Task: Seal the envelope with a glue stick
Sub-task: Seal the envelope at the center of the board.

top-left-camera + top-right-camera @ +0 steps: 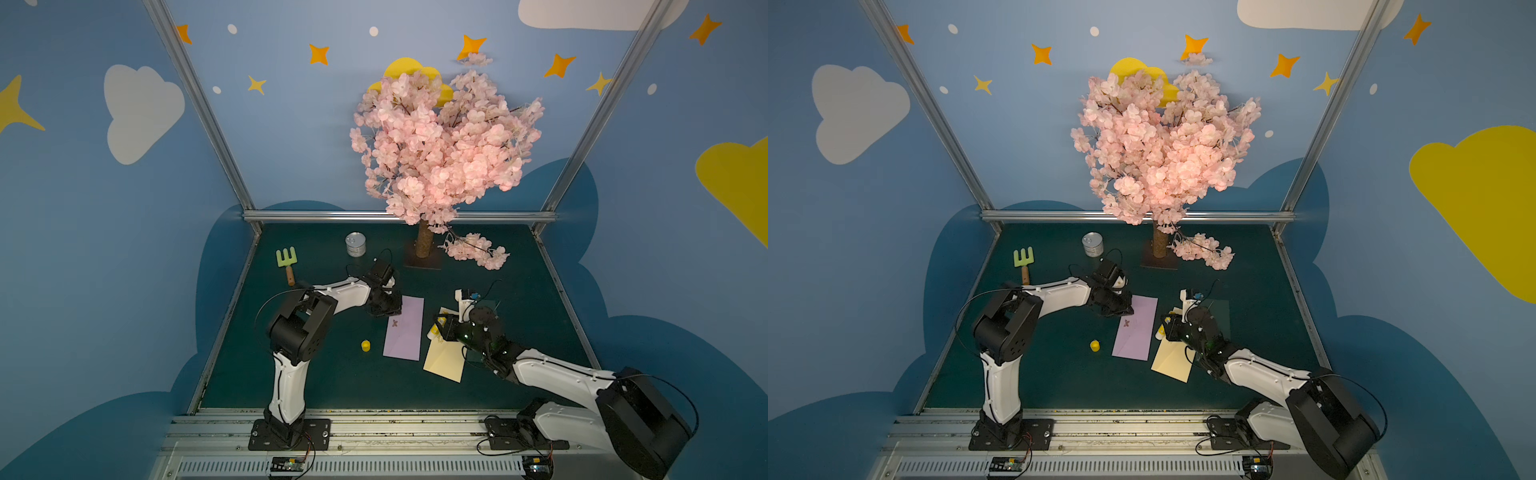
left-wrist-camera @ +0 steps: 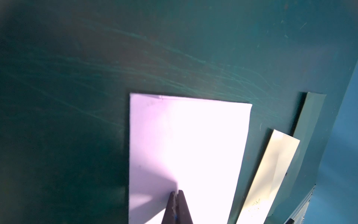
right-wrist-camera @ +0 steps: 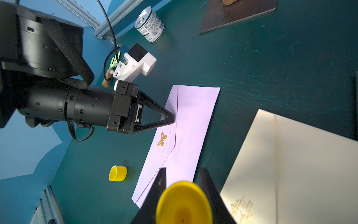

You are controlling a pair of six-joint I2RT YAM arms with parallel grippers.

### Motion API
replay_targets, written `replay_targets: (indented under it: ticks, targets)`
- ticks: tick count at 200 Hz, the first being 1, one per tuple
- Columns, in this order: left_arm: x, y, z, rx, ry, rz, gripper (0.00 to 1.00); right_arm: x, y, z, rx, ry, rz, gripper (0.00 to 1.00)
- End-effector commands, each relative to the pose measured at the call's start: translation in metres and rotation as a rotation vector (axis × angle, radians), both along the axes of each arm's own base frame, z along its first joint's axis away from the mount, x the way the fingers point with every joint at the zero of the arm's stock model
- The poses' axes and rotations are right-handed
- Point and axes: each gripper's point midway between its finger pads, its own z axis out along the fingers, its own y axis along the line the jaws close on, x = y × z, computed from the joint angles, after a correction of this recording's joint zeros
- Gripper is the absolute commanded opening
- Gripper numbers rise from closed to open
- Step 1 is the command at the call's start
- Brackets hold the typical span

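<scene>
A lilac envelope (image 1: pixel 405 332) (image 1: pixel 1136 332) lies flat mid-table, its flap with a gold butterfly (image 3: pixel 162 138) folded down. My left gripper (image 1: pixel 397 309) (image 2: pixel 177 192) (image 3: pixel 171 118) is shut, its tip resting on the envelope (image 2: pixel 193 145) near the flap's far end. My right gripper (image 1: pixel 436 328) (image 3: pixel 183 169) is shut on the yellow glue stick (image 3: pixel 183 203), which hangs uncapped beside the envelope's (image 3: pixel 193 120) right edge. The glue stick's yellow cap (image 1: pixel 365 345) (image 1: pixel 1095 345) (image 3: pixel 117 173) stands upright on the mat, left of the envelope.
A cream envelope (image 1: pixel 444 359) (image 2: pixel 271 174) lies under my right gripper, with a dark green sheet (image 2: pixel 310 112) beyond it. At the back stand a tin can (image 1: pixel 356 244), a green hand rake (image 1: pixel 286 262), a blossom tree (image 1: pixel 424 245) and a fallen branch (image 1: pixel 478 249).
</scene>
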Motion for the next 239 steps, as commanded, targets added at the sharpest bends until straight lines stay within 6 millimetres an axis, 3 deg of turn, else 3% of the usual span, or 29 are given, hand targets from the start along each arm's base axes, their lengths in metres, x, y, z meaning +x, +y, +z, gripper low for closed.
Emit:
replay_targets:
  ticks: [1, 76, 162, 239]
  targets:
    - [-0.038, 0.033, -0.048, 0.161, 0.127, 0.019, 0.03, -0.001, -0.006, -0.001, -0.015, -0.011, -0.011, 0.00]
    - [-0.073, 0.020, -0.038, 0.149, 0.110, -0.012, 0.03, -0.002, -0.008, -0.003, -0.015, 0.000, -0.013, 0.00]
    - [-0.099, 0.046, -0.047, 0.219, 0.146, -0.001, 0.03, -0.004, -0.009, 0.001, -0.012, -0.008, -0.011, 0.00]
    - [-0.128, 0.046, -0.045, 0.234, 0.175, -0.049, 0.03, -0.003, -0.008, 0.003, -0.013, -0.010, -0.010, 0.00]
